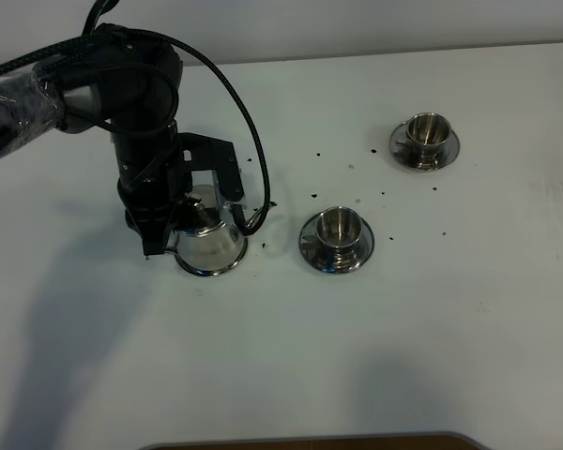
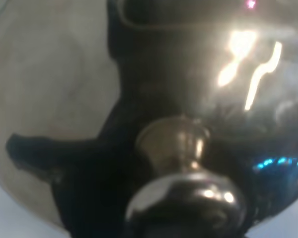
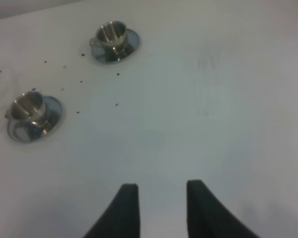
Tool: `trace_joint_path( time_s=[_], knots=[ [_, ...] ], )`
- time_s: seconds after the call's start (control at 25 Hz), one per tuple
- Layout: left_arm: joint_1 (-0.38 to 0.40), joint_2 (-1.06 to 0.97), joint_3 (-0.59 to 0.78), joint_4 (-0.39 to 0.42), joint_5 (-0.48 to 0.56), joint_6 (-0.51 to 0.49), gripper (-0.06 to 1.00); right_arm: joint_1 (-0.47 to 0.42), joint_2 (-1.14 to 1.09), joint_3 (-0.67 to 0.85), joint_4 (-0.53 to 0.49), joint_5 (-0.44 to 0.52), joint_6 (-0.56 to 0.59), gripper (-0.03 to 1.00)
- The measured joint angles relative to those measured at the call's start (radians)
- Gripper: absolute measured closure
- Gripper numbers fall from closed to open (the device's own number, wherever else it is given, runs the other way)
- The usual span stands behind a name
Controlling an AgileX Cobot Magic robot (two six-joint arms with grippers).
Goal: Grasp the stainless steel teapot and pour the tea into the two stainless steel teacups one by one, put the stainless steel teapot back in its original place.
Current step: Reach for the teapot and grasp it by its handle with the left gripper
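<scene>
We see the left gripper [image 1: 161, 242] pressed against the teapot [image 1: 211, 246], on the side away from the cups, jaws together and, as far as we can judge, clamped on its handle. The pot stands upright on its coaster [image 1: 206, 270], long axis vertical and lid knob [image 2: 186, 198] on top. Its spout seems to face the near cup [image 1: 336, 230], though we cannot separate it cleanly from the black cable [image 1: 249, 122] hanging there.

The near cup sits on its saucer just beside the teapot. The far cup [image 1: 426, 131] lies well beyond it on the same side. The right gripper [image 3: 161, 186] hangs over bare table [image 1: 432, 328], well apart from the teapot, jaws drawn in with a slim gap and holding nothing.

We judge the grasp made and the lift next. It should go straight up with the pot level, so the coaster stays put and nothing spills early. Then we would bring the spout over the near cup's mouth and tilt slowly
</scene>
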Motion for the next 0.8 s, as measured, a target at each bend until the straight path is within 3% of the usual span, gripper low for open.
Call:
trace_joint_path(
  time_s=[0.8],
  knots=[
    [-0.003,0.0,-0.024,0.009,-0.007,0.018,0.7,0.0,0.0,0.0,0.0,0.0,0.0,0.73]
  ],
)
